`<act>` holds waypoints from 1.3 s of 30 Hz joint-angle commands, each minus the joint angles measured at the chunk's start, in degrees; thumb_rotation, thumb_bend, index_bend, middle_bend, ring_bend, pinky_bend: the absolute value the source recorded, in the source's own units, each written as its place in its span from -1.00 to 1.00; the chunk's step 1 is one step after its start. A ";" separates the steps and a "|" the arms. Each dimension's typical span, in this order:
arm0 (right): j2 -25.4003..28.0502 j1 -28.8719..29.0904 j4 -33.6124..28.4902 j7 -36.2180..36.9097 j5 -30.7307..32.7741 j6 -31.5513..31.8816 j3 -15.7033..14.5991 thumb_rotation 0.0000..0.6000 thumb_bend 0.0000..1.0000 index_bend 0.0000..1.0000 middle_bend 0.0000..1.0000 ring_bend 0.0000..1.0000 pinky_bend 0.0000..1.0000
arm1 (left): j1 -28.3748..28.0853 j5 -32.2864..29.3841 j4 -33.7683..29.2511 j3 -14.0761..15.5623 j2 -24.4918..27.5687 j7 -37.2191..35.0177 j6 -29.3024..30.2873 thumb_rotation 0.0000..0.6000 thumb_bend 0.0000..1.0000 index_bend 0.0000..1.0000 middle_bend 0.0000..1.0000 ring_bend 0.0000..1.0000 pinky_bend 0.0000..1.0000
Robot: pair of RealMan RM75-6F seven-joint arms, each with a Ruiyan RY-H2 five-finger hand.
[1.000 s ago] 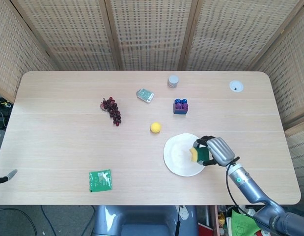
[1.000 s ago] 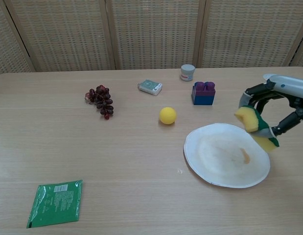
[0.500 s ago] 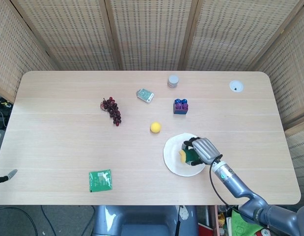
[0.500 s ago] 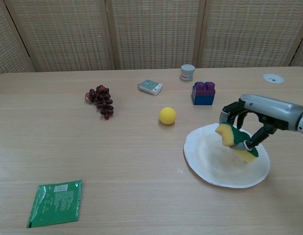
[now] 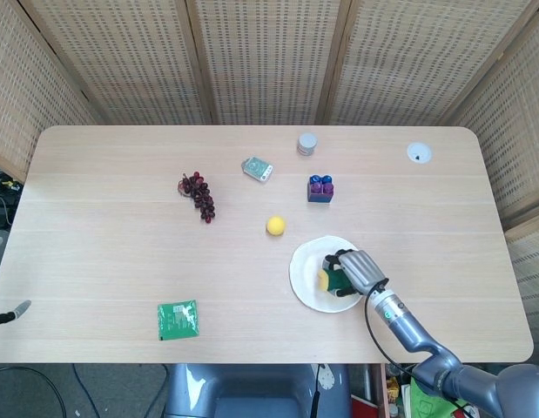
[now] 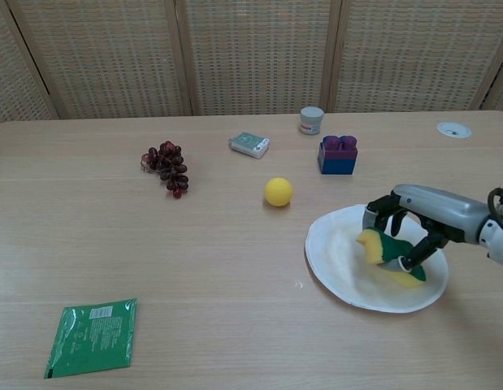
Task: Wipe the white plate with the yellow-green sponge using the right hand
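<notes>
The white plate (image 5: pixel 306 277) (image 6: pixel 340 260) lies on the table at the front right. My right hand (image 5: pixel 352 270) (image 6: pixel 418 215) reaches over it from the right and grips the yellow-green sponge (image 5: pixel 331 279) (image 6: pixel 387 253), yellow side down, low against the plate's inner surface. The fingers curl over the sponge's green top. An orange smear seen earlier on the plate is now hidden under the sponge. My left hand shows only its fingertips, at the far left edge of the head view.
A yellow ball (image 5: pixel 275 226) (image 6: pixel 278 192) sits just behind the plate's left side. A blue-purple block (image 6: pixel 338 154), grey-lidded jar (image 6: pixel 311 120), small packet (image 6: pixel 249 144), grapes (image 6: pixel 166 166) and green sachet (image 6: pixel 91 336) lie elsewhere on the table.
My right hand carried the sponge leftwards and down, from above the plate's right rim onto the plate's middle. The orange smear is now covered.
</notes>
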 commanded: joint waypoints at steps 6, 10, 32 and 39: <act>-2.16 -0.07 3.26 1.08 -0.17 0.11 -0.51 1.00 -0.40 0.00 0.09 -0.25 -0.25 | -0.02 -0.16 0.08 0.08 0.03 -0.14 -0.25 1.00 -1.00 -1.00 -1.00 -1.00 -1.00; -2.70 -0.20 4.46 2.18 -0.91 0.96 -1.01 1.00 -0.40 0.01 0.11 -0.24 -0.25 | 0.03 -0.32 0.00 0.05 0.06 -0.13 -0.19 1.00 -1.00 -1.00 -1.00 -1.00 -1.00; -2.43 0.77 4.41 2.17 -1.13 5.59 1.38 1.00 -0.40 0.03 0.13 -0.24 -0.90 | 0.34 0.32 -0.45 0.33 0.51 -0.88 0.25 1.00 -1.00 -1.00 -1.00 -1.00 -1.00; -4.41 -0.18 7.18 1.89 -0.90 4.21 -0.24 1.00 -0.40 0.03 0.14 -0.24 -0.94 | 0.38 0.31 -0.40 0.33 0.68 -1.27 0.23 1.00 -1.00 -1.00 -1.00 -1.00 -1.00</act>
